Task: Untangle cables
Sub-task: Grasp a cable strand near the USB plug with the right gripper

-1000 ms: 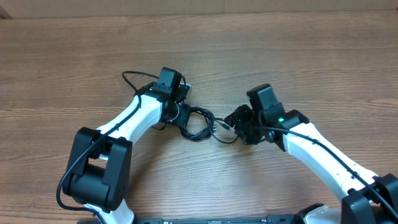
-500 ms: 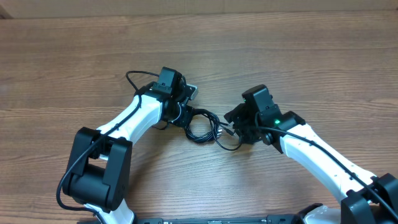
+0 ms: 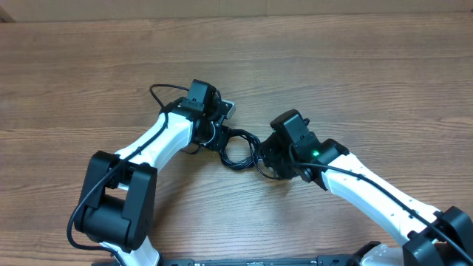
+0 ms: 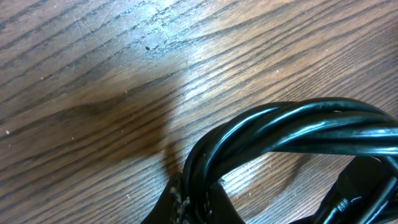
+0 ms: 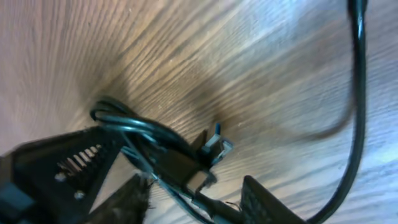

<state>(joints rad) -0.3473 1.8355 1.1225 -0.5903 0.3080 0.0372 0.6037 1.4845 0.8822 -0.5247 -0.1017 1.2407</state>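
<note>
Overhead, the left end effector (image 3: 213, 133) and right end effector (image 3: 270, 158) hide their own tips, the right wrist view's pretty smeary, and the cables (image 4: 292, 130) run off the left wrist view's edge.

- Looks down, blurred, on a wood-grain table (image 5: 261, 56).
- Shows the right gripper (image 5: 193, 190) nearest the camera, its two dark fingers (image 5: 62, 168) standing apart.
- Finds black cables (image 5: 134, 134) looped between those fingers, with a silver-tipped plug (image 5: 214, 148) poking out toward the right-hand one.
- Catches a single strand (image 5: 357, 112) curving down the far right, apart from the loop.
</note>
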